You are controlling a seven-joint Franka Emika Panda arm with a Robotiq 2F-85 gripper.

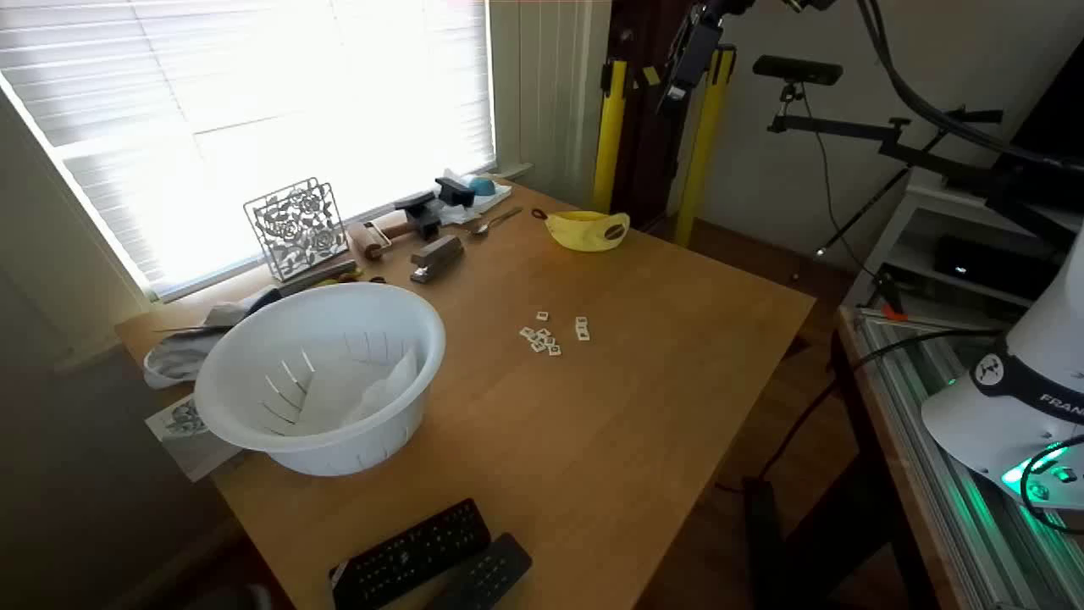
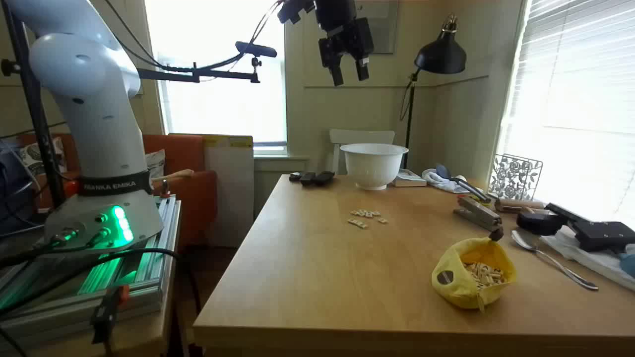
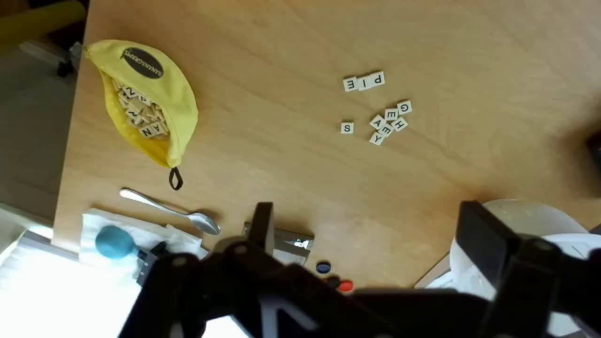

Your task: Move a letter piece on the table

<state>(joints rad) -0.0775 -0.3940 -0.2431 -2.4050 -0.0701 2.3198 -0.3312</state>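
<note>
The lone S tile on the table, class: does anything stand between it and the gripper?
Nothing visible does. The open gripper hangs higher than the table, and the wrist view shows the S tile uncovered; the nearby cluster of tiles doesn't touch it.

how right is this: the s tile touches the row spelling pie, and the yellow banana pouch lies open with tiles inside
Wrong on the S tile: in the wrist view it lies apart from the row spelling PIE. The yellow banana pouch does lie open with tiles inside.
</note>
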